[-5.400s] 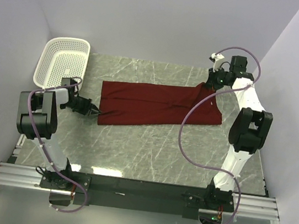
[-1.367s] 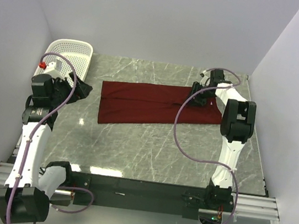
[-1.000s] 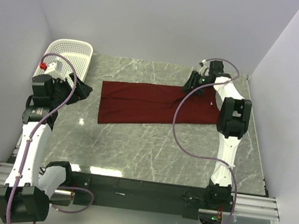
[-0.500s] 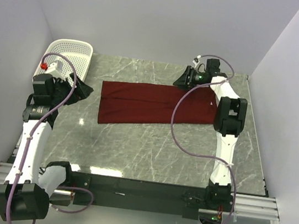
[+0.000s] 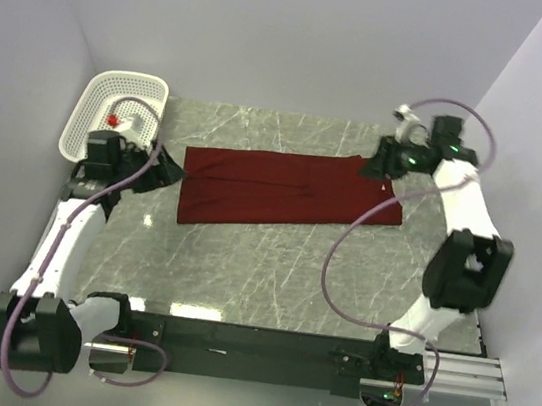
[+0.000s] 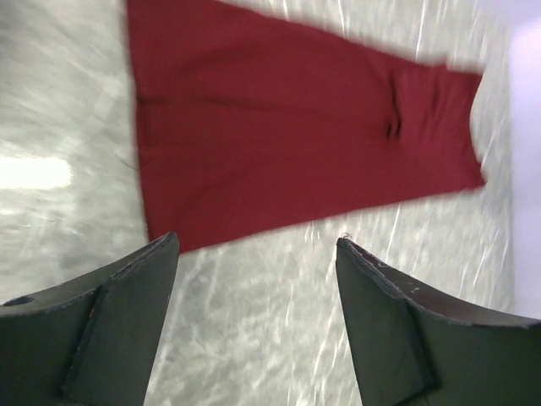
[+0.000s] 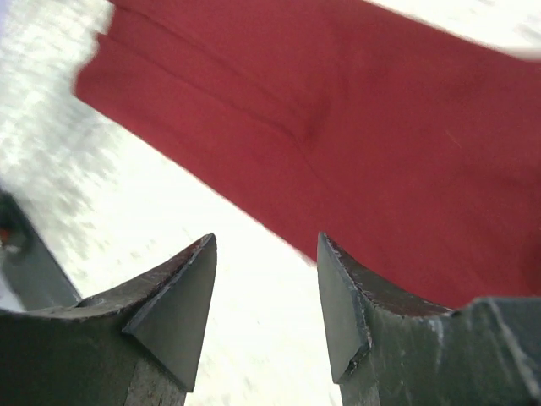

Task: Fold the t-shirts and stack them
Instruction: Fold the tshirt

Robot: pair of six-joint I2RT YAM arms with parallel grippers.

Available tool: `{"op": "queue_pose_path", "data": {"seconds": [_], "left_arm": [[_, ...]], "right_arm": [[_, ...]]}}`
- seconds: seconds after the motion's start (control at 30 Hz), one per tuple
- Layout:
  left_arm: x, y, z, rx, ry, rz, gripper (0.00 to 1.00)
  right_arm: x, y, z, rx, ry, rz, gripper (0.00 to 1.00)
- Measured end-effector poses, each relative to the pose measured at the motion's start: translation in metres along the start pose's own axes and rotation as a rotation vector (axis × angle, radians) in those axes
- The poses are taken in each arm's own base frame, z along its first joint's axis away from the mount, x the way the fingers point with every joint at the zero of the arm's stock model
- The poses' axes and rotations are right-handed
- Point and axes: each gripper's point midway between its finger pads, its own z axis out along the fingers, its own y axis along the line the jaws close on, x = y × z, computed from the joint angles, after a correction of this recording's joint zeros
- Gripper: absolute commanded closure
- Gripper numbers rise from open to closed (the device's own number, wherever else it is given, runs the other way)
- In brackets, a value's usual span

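Soft maroon t-shirt (image 5: 288, 190) lies in a long flat band; table (image 5: 292, 267) veined, glossy.

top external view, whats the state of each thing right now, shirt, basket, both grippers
t-shirt: folded into a long strip, lying flat on the table, not held
basket: open side up at the far left corner, apart from the t-shirt
left gripper: open, holding nothing, by the t-shirt's left end
right gripper: open, holding nothing, above the t-shirt's right end
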Motion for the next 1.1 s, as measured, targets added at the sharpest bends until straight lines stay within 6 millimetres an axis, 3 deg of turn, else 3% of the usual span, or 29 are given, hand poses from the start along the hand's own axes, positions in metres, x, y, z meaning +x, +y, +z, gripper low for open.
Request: {"op": "queue_pose_path", "data": {"seconds": [0.07, 0.13, 0.27, 0.37, 0.47, 0.6, 0.8, 0.93, 1.1], "left_arm": [[0.018, -0.006, 0.013, 0.008, 0.068, 0.027, 0.21], [0.036, -0.011, 0.026, 0.01, 0.133, 0.058, 0.23], [0.05, -0.014, 0.046, -0.003, 0.2, 0.113, 0.26], [0.052, -0.011, 0.065, -0.027, 0.229, 0.129, 0.28], [0.054, -0.003, 0.081, -0.058, 0.239, 0.128, 0.27], [0.053, 0.005, 0.085, -0.095, 0.231, 0.13, 0.27], [0.05, 0.009, 0.076, -0.118, 0.191, 0.148, 0.26], [0.049, 0.012, 0.07, -0.129, 0.177, 0.167, 0.26], [0.049, 0.013, 0.065, -0.137, 0.164, 0.171, 0.26]], "right_arm": [[0.014, -0.009, -0.032, 0.054, -0.018, -0.02, 0.42], [0.037, -0.021, -0.051, 0.109, -0.004, -0.007, 0.43], [0.095, -0.027, -0.056, 0.153, 0.086, 0.066, 0.47], [0.116, -0.032, -0.056, 0.171, 0.11, 0.145, 0.49], [0.122, -0.054, -0.068, 0.241, 0.074, 0.246, 0.49], [0.129, -0.1, -0.08, 0.376, 0.045, 0.35, 0.47], [0.147, -0.15, -0.063, 0.457, 0.11, 0.466, 0.45], [0.14, -0.175, -0.054, 0.479, 0.114, 0.491, 0.45], [0.131, -0.188, -0.042, 0.474, 0.11, 0.503, 0.44]]}}
